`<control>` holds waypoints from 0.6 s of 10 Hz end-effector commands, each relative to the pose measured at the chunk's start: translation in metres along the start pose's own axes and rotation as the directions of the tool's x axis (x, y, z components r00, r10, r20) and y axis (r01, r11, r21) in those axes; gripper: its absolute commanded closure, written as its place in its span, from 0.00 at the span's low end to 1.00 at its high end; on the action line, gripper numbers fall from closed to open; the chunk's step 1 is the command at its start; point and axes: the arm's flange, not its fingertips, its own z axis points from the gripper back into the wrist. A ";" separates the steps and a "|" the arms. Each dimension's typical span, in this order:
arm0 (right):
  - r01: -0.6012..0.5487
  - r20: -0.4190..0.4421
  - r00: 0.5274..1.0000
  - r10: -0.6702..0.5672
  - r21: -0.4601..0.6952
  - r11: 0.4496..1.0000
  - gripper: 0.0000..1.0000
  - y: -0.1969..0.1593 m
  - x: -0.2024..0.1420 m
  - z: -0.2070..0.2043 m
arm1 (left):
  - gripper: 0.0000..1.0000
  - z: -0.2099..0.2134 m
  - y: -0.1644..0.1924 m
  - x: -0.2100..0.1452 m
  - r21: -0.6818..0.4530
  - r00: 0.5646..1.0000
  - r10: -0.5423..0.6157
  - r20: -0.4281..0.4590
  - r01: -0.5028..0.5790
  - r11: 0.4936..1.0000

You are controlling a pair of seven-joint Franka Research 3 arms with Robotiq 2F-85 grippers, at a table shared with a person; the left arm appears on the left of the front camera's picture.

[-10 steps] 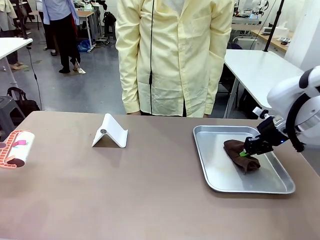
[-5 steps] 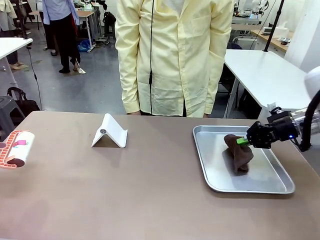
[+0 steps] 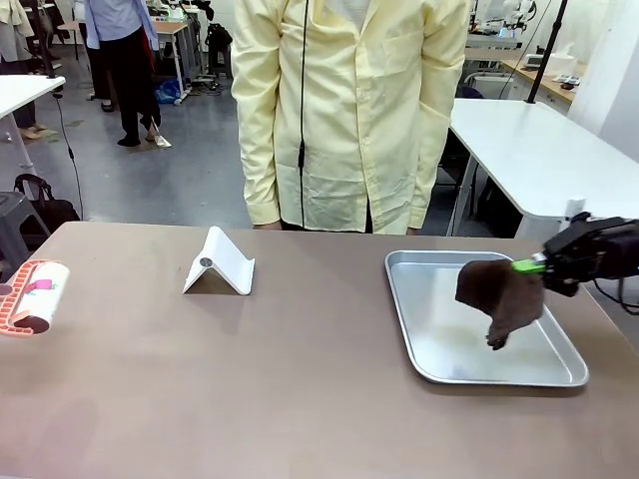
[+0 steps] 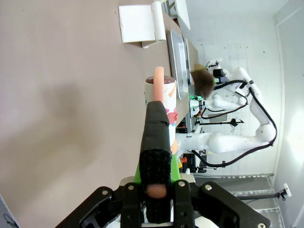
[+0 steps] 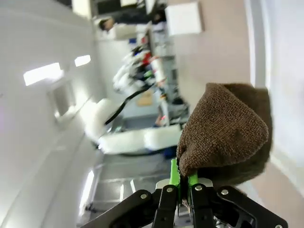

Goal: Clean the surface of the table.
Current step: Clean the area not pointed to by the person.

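Right claw point(image 3: 531, 265) is at the bench's 3 o'clock edge, fingers lying roughly level and pointing toward 9 o'clock. It's clamped on one edge of a brown cloth point(image 3: 499, 294). In the right wrist view the green pads point(image 5: 174, 176) are pinched nearly together, with a fold of the cloth point(image 5: 223, 128) between them.

The cloth hangs from the claw in a loose bunch over the 3 o'clock half of the metal tray point(image 3: 429, 344). Can't tell if its lowest tip touches the tray floor.

Bench point(image 3: 300, 389) sits below the right claw and runs out to its 9 o'clock side. The claw itself is above the tray's 3 o'clock rim, clear of the bench top. The tray rests flat on the bench, around 4 o'clock from bench centre.

Left claw point(image 4: 156, 118) is closed on the pink handle of a mug point(image 4: 161, 92). In the left wrist view the handle runs between the fingers and the patterned mug sits past the fingertips. From the front, the mug point(image 3: 32, 294) is at the bench's 9 o'clock edge, well above the top, not touching the bench. In the left wrist view the bench point(image 4: 57, 104) takes up the 9 o'clock half of the frame, alongside the claw.

White stand point(image 3: 220, 263) is upright on the bench at about 11 o'clock from centre, well apart from both claws and the tray.

Person point(image 3: 344, 110) in a pale yellow shirt stands at the 12 o'clock edge of the bench.
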 end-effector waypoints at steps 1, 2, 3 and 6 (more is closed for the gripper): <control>-0.005 0.005 1.000 0.004 0.082 0.997 0.96 0.014 -0.009 0.030 | 0.78 0.000 -0.004 -0.003 0.001 1.000 -0.004 0.000 0.004 1.000; -0.005 0.042 0.999 0.001 0.098 0.995 0.96 0.013 -0.013 0.040 | 0.78 0.000 -0.004 -0.003 0.001 1.000 -0.004 0.000 0.004 1.000; 0.004 0.041 0.999 -0.009 0.125 0.992 0.96 0.010 -0.015 0.047 | 0.78 0.000 -0.004 -0.003 0.001 1.000 -0.004 0.000 0.004 1.000; -0.006 0.093 0.996 -0.009 0.158 0.987 0.96 0.005 -0.017 0.054 | 0.78 0.000 -0.004 -0.003 0.001 1.000 -0.004 0.000 0.004 1.000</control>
